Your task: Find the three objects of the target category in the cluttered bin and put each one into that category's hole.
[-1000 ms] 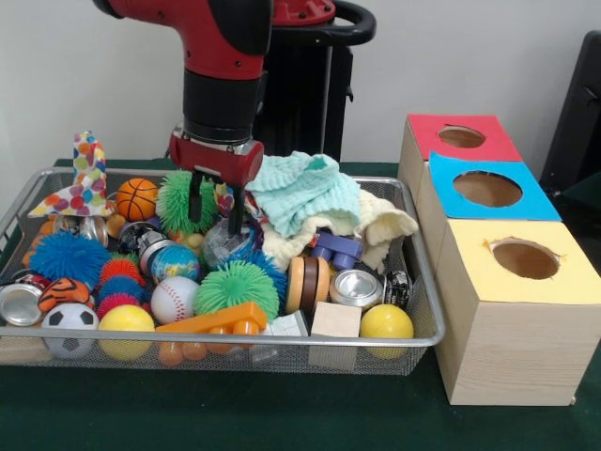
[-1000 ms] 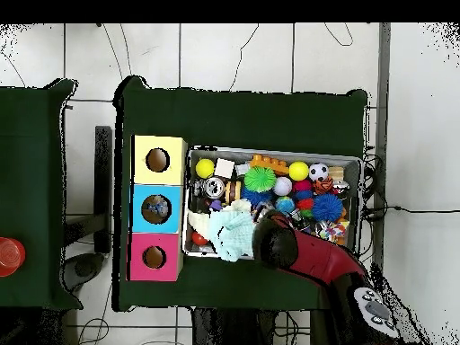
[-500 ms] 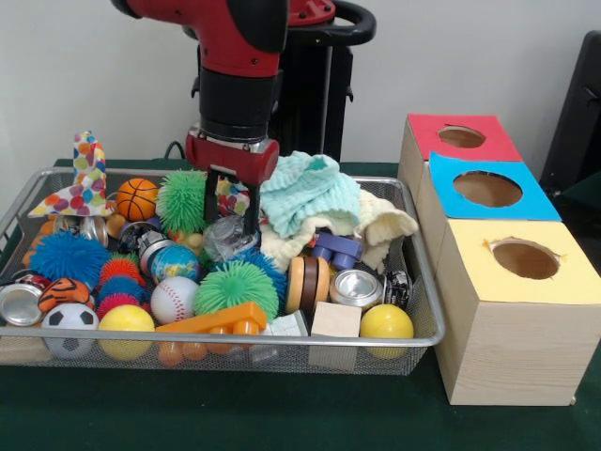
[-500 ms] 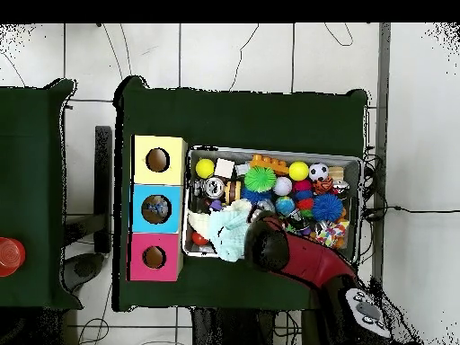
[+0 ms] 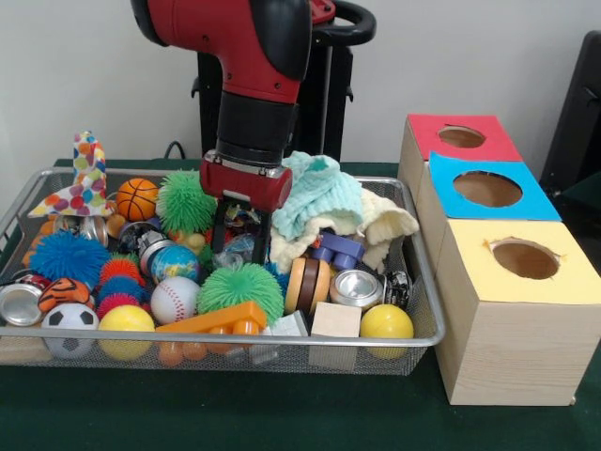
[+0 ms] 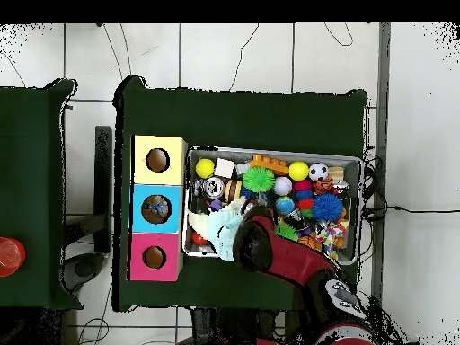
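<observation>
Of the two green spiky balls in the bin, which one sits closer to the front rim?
The lower green spiky ball, just behind the orange toy at the front rim. The other green spiky ball sits farther back beside the small basketball.

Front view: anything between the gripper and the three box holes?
Yes. The mint cloth and cream cloth are heaped beside the gripper on the box side; the bin wall stands beyond. Red hole, blue hole, yellow hole: all uncovered.
</observation>
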{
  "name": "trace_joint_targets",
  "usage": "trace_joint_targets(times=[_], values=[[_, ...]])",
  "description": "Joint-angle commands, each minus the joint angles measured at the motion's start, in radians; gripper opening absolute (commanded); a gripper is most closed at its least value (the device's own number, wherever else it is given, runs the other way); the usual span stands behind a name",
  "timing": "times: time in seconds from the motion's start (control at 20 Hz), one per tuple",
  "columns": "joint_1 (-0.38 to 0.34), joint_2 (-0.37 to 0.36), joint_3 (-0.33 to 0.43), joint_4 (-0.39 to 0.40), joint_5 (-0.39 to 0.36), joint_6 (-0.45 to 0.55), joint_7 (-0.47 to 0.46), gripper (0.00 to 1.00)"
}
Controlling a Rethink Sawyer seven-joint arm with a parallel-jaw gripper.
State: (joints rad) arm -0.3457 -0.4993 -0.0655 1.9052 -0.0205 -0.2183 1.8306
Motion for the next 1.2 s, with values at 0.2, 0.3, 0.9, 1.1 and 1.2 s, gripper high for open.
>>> trace_joint_targets(times=[0.2,0.3,0.9,1.1,1.2], values=[[0.014,0.164,0.023,-0.003,0.085,0.026,0.194,1.0],[-0.006,0.17,0.034,0.009,0.073,0.033,0.185,1.0],[-0.11,0.16,0.161,0.1,0.026,0.089,0.192,1.0],[-0.133,0.16,0.182,0.103,0.018,0.103,0.174,1.0],[-0.145,0.164,0.196,0.102,0.016,0.102,0.172,1.0]])
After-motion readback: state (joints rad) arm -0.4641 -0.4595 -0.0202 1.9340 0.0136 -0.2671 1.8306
